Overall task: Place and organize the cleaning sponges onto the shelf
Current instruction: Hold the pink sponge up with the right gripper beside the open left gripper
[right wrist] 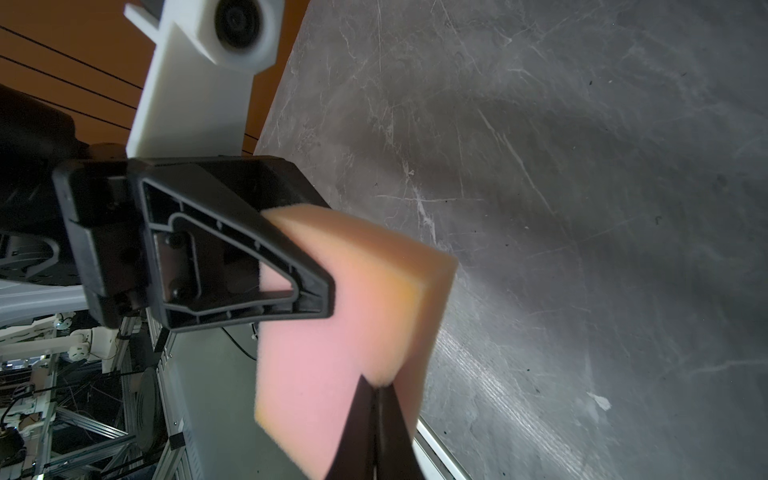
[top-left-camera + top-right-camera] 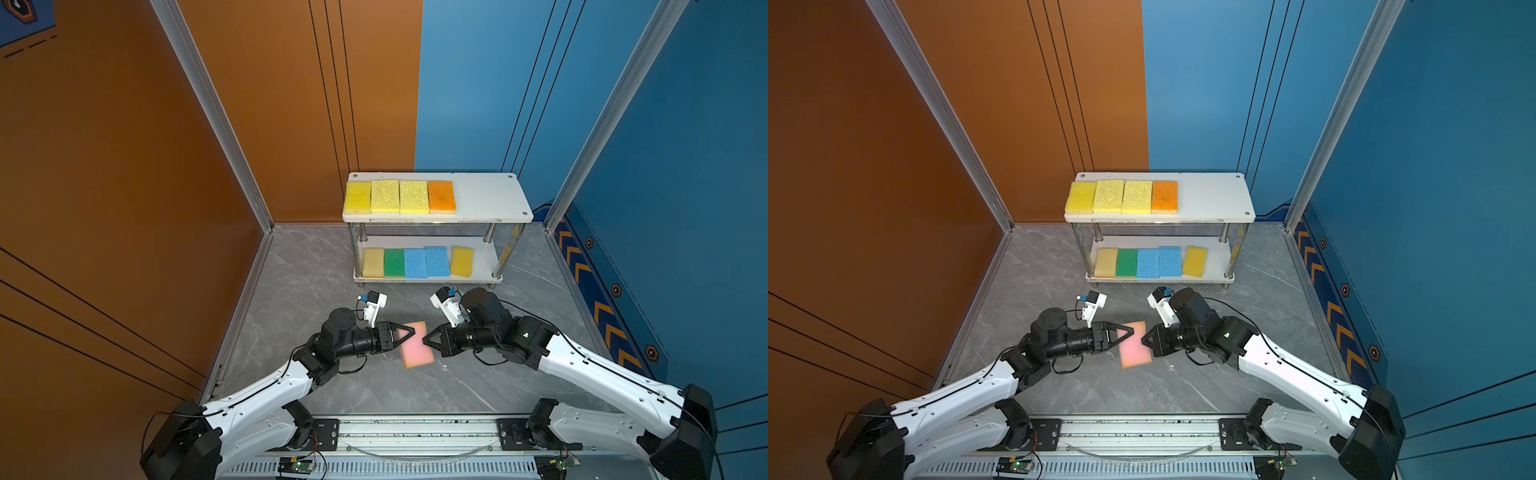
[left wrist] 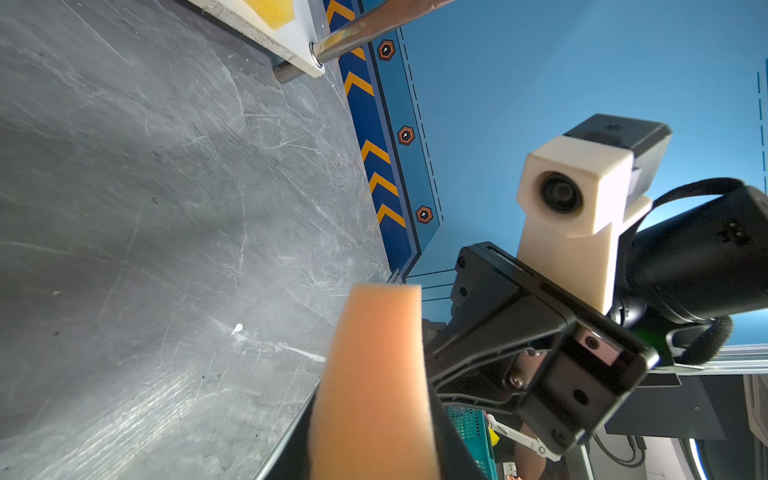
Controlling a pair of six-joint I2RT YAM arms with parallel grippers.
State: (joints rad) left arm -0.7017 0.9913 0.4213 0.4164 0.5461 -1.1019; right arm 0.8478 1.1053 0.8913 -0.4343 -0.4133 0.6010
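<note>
A pink sponge (image 2: pixel 417 347) (image 2: pixel 1136 347) hangs above the grey floor between my two grippers, in front of the shelf (image 2: pixel 486 199) (image 2: pixel 1208 199). My right gripper (image 2: pixel 426 338) (image 1: pixel 376 384) is shut on the sponge's right edge and pinches the foam flat. My left gripper (image 2: pixel 409 332) (image 3: pixel 374 436) has its fingers on both faces of the sponge's left end. On the shelf's top board lie a yellow sponge (image 2: pixel 357 197), two coarse yellow ones (image 2: pixel 384 196) and an orange one (image 2: pixel 441 196). The lower board holds pale yellow (image 2: pixel 373 262), green (image 2: pixel 394 262), two blue (image 2: pixel 414 262) and yellow (image 2: pixel 462 261) sponges.
The right part of the top board is bare white. Orange wall panels stand at the left and blue ones at the right, with metal corner posts (image 2: pixel 590 137). A metal rail (image 2: pixel 415 432) carries both arm bases at the front.
</note>
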